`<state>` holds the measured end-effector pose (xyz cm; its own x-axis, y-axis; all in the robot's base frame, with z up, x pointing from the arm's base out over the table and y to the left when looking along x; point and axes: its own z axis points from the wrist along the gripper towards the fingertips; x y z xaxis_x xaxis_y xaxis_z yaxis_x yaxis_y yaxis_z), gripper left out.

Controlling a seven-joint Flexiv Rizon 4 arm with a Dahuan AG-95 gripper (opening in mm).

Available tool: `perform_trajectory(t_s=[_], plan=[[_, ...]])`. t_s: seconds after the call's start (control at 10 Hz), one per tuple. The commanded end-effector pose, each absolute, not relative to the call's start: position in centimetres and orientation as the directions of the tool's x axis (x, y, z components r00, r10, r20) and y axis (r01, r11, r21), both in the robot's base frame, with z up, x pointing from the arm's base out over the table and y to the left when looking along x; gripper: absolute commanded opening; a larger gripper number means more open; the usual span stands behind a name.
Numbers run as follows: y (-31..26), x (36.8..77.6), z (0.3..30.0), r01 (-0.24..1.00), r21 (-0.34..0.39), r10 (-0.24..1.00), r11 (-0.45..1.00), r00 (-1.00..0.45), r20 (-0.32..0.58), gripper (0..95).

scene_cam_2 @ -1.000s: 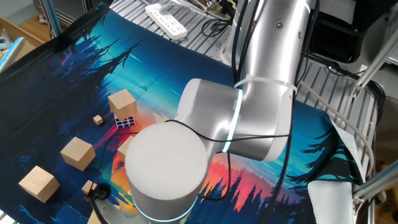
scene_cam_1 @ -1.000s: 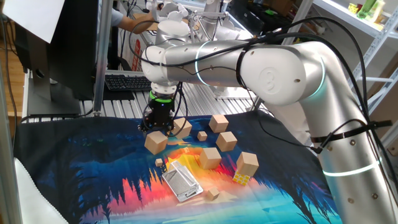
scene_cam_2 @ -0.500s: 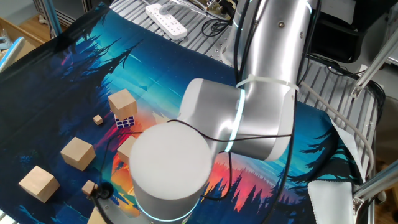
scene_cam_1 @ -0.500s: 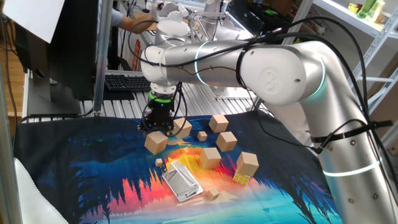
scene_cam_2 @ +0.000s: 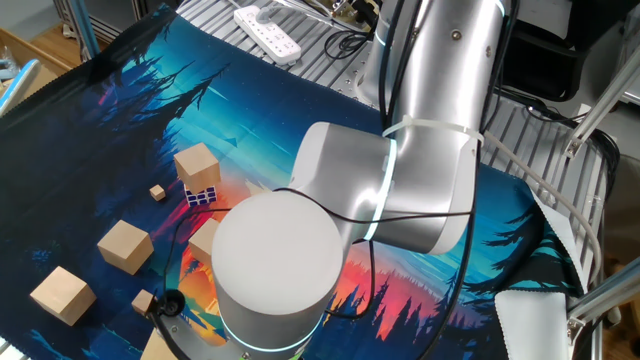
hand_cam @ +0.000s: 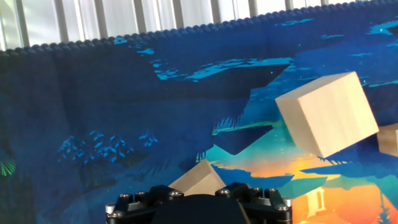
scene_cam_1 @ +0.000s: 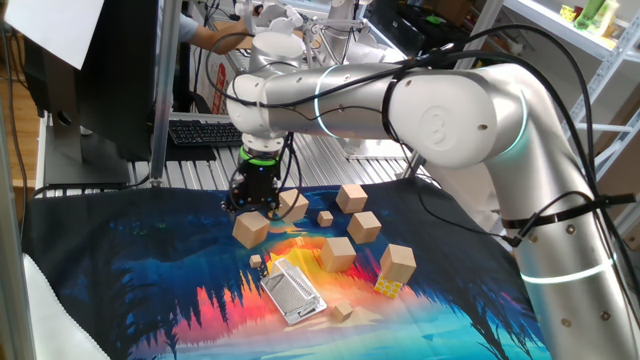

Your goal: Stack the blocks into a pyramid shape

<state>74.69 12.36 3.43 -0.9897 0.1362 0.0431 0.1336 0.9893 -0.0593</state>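
A: Status of the pyramid?
B: Nothing is stacked yet. One block (scene_cam_1: 398, 262) is perched on the puzzle cube (scene_cam_1: 388, 288). The other blocks (scene_cam_1: 337, 253) are scattered singly over the bench (scene_cam_1: 140, 270).
A: Claw?
B: The claw (scene_cam_1: 250, 207) is pointed straight down at the far-left block (scene_cam_1: 251, 230). It is released, though the fingertips are hidden. First pick is judged not yet in hand.
A: Next?
B: Grip to be taken. Block then to be lifted clear and set beside another as base row.

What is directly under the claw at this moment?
A wooden block sits just below the claw, on the printed mat. The hand view shows only one corner of it. Whether the fingers touch it is hidden.
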Motion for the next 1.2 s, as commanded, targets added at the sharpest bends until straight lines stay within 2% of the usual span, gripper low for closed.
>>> perform_trajectory(t_s=[0.1,0.6,0.8,0.9,1.2], plan=[[12.2,74.6,3.6,0.168,-0.069,0.170,0.983,-0.985,0.037,76.0],[10.9,73.9,4.4,0.366,-0.076,0.368,0.928,-0.930,0.016,76.0],[10.9,73.9,4.4,0.408,-0.078,0.409,0.910,-0.912,0.000,76.0],[10.9,73.9,4.4,0.428,-0.075,0.428,0.901,-0.904,-0.012,95.0],[10.7,74.1,4.6,0.464,-0.067,0.463,0.883,-0.886,-0.027,95.0]])
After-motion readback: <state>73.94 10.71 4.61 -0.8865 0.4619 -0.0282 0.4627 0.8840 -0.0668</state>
